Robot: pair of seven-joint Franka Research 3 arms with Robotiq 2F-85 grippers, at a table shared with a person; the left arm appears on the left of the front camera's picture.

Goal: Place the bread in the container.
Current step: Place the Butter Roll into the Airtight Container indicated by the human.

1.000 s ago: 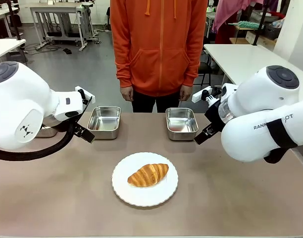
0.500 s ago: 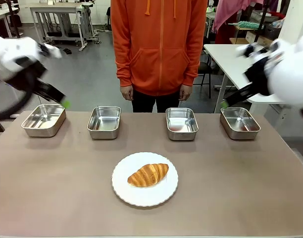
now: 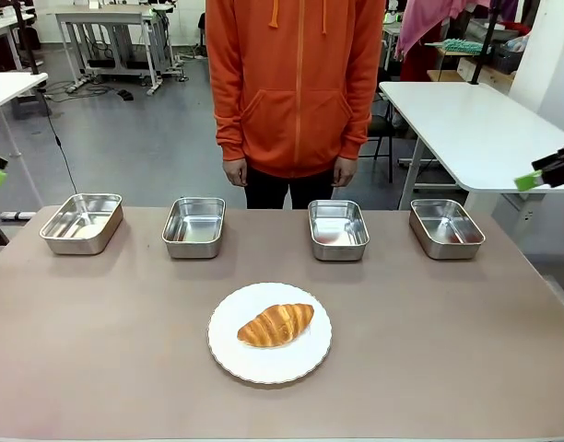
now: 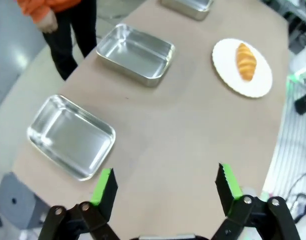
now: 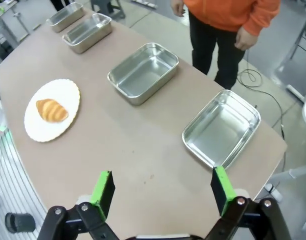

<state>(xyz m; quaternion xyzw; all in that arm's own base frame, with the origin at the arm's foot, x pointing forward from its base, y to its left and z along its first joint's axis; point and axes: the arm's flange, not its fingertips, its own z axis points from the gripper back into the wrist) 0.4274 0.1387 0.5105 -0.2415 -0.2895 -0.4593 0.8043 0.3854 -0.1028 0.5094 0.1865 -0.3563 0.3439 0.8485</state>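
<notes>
- Since the frame half a second earlier, both arms have drawn back from above the outer pans to beyond the table's [image 3: 125,368] left and right edges. The croissant, plate and pans lie unchanged.
- The left gripper [image 4: 165,182] is raised above the table's left end, its green-padded fingers spread wide with nothing between them.
- The right gripper [image 5: 162,185] is raised above the table's right end, its fingers likewise wide apart and empty.
- The croissant [image 3: 276,324] lies on the white scalloped plate [image 3: 229,354], midway between the left and right edges and nearer the near edge.
- Four empty stainless-steel pans stand in a row along the far edge: the left-end pan [image 3: 81,222], second pan [image 3: 193,226], third pan [image 3: 338,229] and right-end pan [image 3: 446,227]. All are well apart from the plate.
- The person [image 3: 296,92], in an orange hoodie, stands behind the far edge between the two middle pans, hands hanging down.
</notes>
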